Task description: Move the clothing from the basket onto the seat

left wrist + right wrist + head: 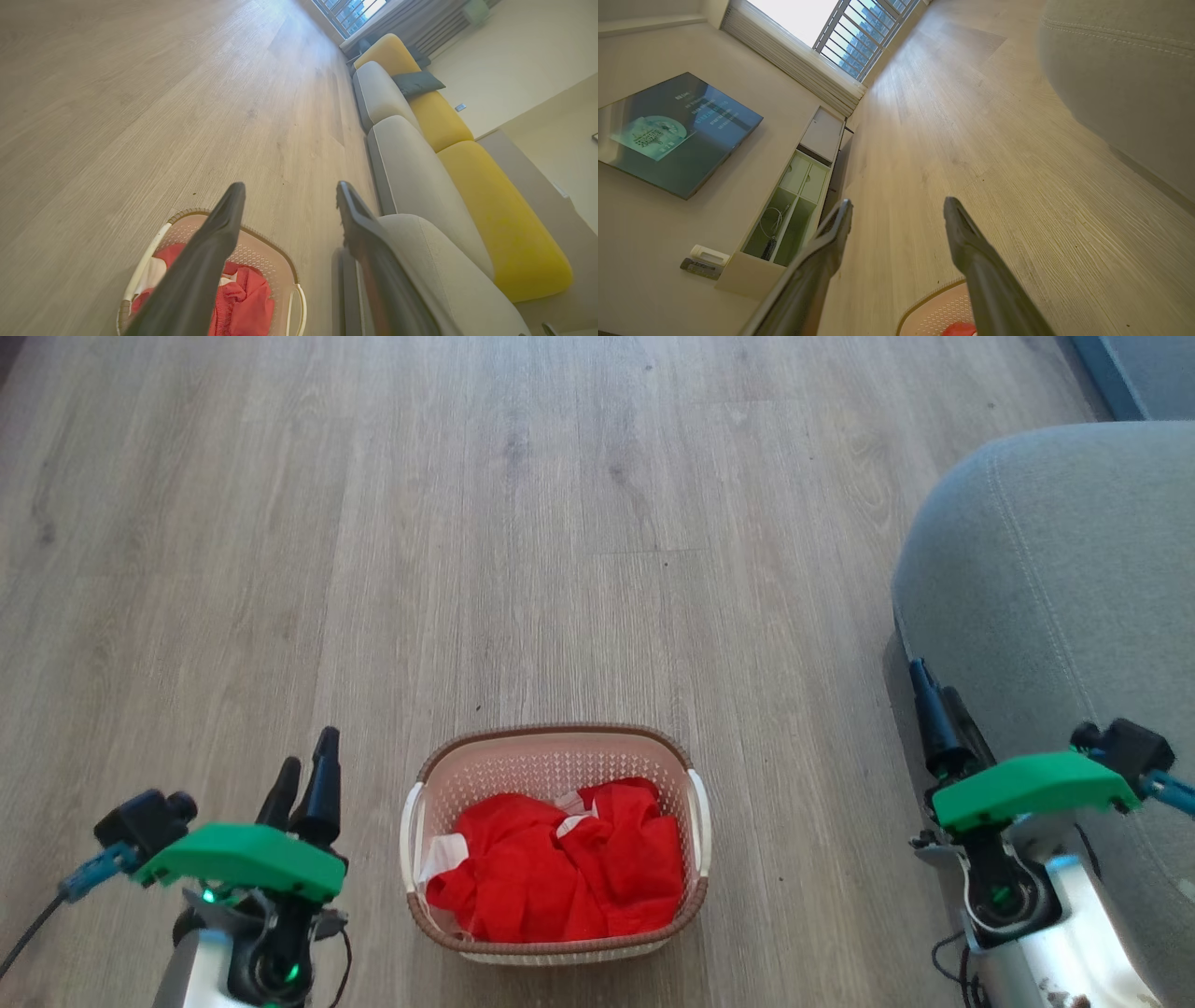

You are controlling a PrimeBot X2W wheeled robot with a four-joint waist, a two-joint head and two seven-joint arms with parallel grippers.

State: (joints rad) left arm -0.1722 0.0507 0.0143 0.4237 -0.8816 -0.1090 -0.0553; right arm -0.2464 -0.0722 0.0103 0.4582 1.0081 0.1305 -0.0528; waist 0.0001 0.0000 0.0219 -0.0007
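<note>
**Red clothing lay in the basket; both grippers empty**

The basket (553, 735) stood on the wooden floor (485, 523), straight ahead of the robot and between its two arms. The clothing (569, 868), a crumpled heap of bright red fabric with a few white patches, lay inside it. The heap covered most of the bottom and sat below the brown rim. The seat (1055, 579), a grey cushion with a stitched seam and a rounded corner, was to the right of the basket, with a strip of bare floor between them.

The left gripper (308, 753) hung just left of the basket, touching neither it nor the clothing. In the left wrist view its jaws were spread apart with nothing between them. The right gripper (936, 683) was close against the front edge of the seat, well to the right of the basket. Whether it touched the cushion could not be told. In the right wrist view its jaws were likewise released and empty, with floor and the edge of the basket showing in the gap.

Past the left jaws ran a row of grey cushions backed by yellow back cushions (504, 210), with a dark pillow (416, 83) near the far end. The right wrist view showed a television (668, 130) on the wall, a low cabinet (794, 205) under it and a window (864, 37).
</note>
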